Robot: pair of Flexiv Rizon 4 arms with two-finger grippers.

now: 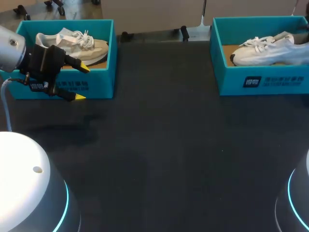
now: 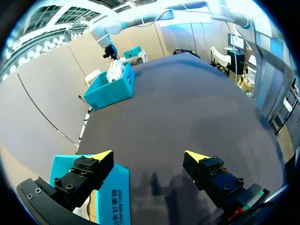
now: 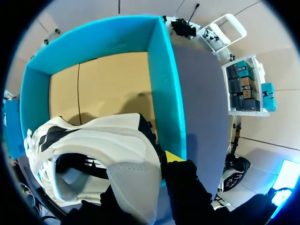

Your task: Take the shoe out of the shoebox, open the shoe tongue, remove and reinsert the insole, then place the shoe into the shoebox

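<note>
The bench (image 1: 159, 145) has a dark, matt covering that looks slightly felt-like, with no shine. The left shoebox (image 1: 104, 82) and right shoebox (image 1: 229, 82) are matt teal card outside, with bare brown cardboard floors inside. The beige shoe (image 1: 72, 43) looks soft, with cloth and suede-like panels and white woven laces. The white shoe (image 3: 108, 140) has smooth, faintly shiny leather-like panels, open mesh along one side and a grey fabric lining. The left tool (image 1: 82, 83) is matt black and hard, studded with small bolts, and its tips are smooth, bright yellow plastic. The left arm (image 1: 9, 48) is satin silver metal. The arm bases (image 1: 24, 183) are glossy white shells.
</note>
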